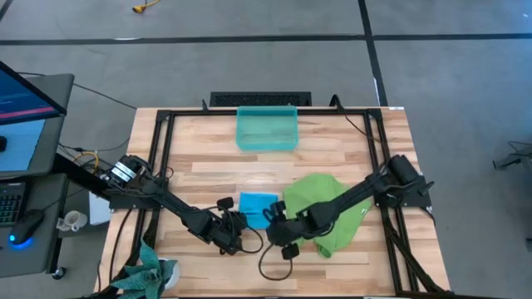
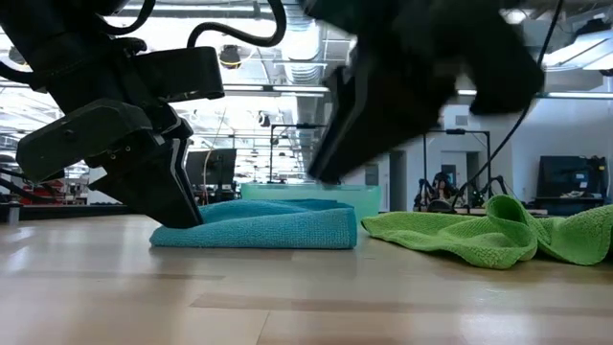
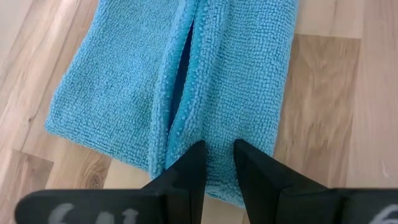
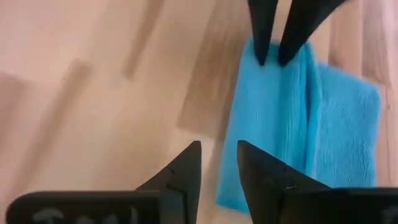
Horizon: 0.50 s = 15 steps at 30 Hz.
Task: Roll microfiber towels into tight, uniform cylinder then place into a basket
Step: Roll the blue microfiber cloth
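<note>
The sky-blue microfiber towel (image 1: 258, 204) lies folded flat on the wooden table near its middle; two folded-in edges meet in a slit (image 3: 180, 74). My left gripper (image 3: 219, 155) is shut on the towel's left end. My right gripper (image 4: 219, 158) hovers open just to the right, over bare wood by the towel's edge, touching nothing. The lime-green towel (image 1: 322, 209) lies crumpled on the table to the right, partly under my right arm. The teal basket (image 1: 267, 129) stands at the far edge. My left gripper pinches the blue towel's thick folded strip at its left end (image 3: 219, 134), right beside the slit, between its two fingers. The fingers slant down from the table's near left side. Several layers lie in the fold. The towel stays flat on the table (image 2: 268, 230).
A dark teal cloth bundle (image 1: 150, 272) sits at the near left corner. Black frame rails (image 1: 162, 158) run along the table's sides. A monitor and keyboard (image 1: 17, 124) stand off the left edge. Bare wood lies between the towels and the basket.
</note>
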Available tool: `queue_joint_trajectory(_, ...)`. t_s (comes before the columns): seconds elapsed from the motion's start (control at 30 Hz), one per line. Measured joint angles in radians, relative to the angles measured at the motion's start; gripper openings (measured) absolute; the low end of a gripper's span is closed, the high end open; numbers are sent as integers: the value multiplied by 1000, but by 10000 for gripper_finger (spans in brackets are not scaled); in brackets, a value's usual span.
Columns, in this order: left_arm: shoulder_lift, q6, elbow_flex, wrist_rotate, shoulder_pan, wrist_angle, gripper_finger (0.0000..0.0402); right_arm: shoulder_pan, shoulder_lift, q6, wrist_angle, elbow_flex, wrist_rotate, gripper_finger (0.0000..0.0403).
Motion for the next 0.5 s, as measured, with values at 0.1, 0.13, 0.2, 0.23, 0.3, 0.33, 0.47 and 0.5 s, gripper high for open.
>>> queue_joint_trajectory(0.1, 0, 0, 0, 0, 0, 3, 77, -15, 43, -4, 16, 4, 9, 118)
queue_joint_trajectory(0.13, 0, 1, 0, 0, 0, 4, 77, -23, 52, 0, 13, 2, 10, 116)
queue_joint_trajectory(0.2, 0, 4, 0, 0, 0, 5, 77, -40, 70, 5, 27, 3, 7, 111)
queue_joint_trajectory(0.23, 1, 5, 0, 0, 0, 5, 77, -47, 71, 14, 22, 3, 6, 109)
queue_joint_trajectory(0.3, 1, 5, 0, 0, 0, 8, 77, -59, 71, 36, 17, 3, -3, 106)
queue_joint_trajectory(0.33, 1, 5, 0, 0, 0, 8, 77, -63, 71, 45, 11, 3, -7, 104)
queue_joint_trajectory(0.47, 1, -6, 0, 0, 0, 9, 77, -63, 49, 86, -65, 5, -92, 100)
queue_joint_trajectory(0.5, 1, -18, 0, 0, 0, 10, 77, -63, 41, 95, -98, 5, -121, 100)
